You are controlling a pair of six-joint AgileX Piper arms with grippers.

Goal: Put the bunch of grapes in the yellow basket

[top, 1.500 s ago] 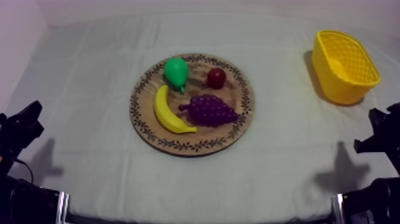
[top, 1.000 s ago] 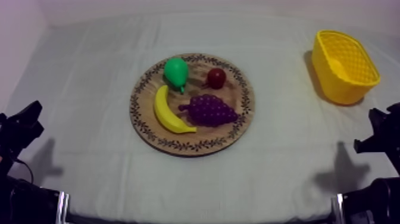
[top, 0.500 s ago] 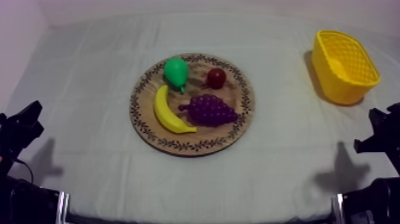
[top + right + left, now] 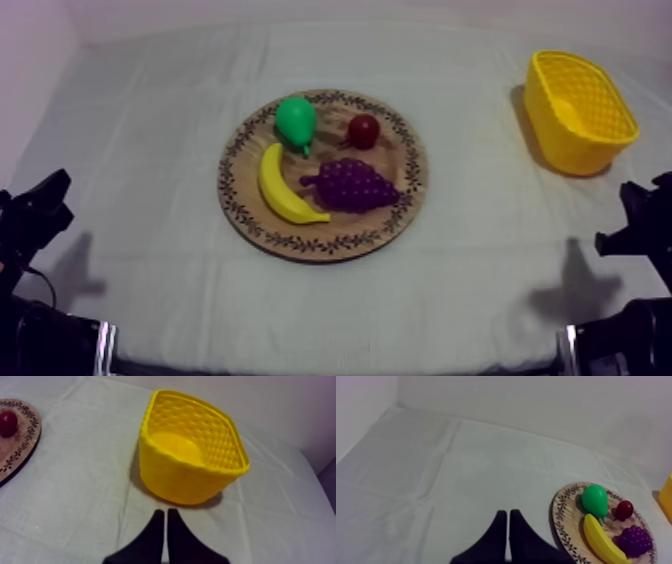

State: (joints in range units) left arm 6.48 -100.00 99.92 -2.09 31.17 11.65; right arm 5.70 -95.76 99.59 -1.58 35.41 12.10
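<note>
The purple bunch of grapes (image 4: 352, 185) lies on the round wooden board (image 4: 404, 196) in the middle of the table, right of the banana (image 4: 283, 188). The left wrist view also takes in the grapes (image 4: 635, 541) on the board (image 4: 563, 515). At the far right stands the yellow basket (image 4: 578, 110), with nothing inside it (image 4: 192, 456). My left gripper (image 4: 40, 208) is raised above the table at the left edge, its fingers lying together as a narrow wedge (image 4: 507, 526). My right gripper (image 4: 640, 222) is raised above the table at the right edge, shut (image 4: 165, 523), just in front of the basket.
A green pear (image 4: 296, 121) and a small red fruit (image 4: 363, 130) sit on the board's far half. Bare grey-white cloth (image 4: 470, 270) lies between board and basket. A pale wall borders the table at the back and left.
</note>
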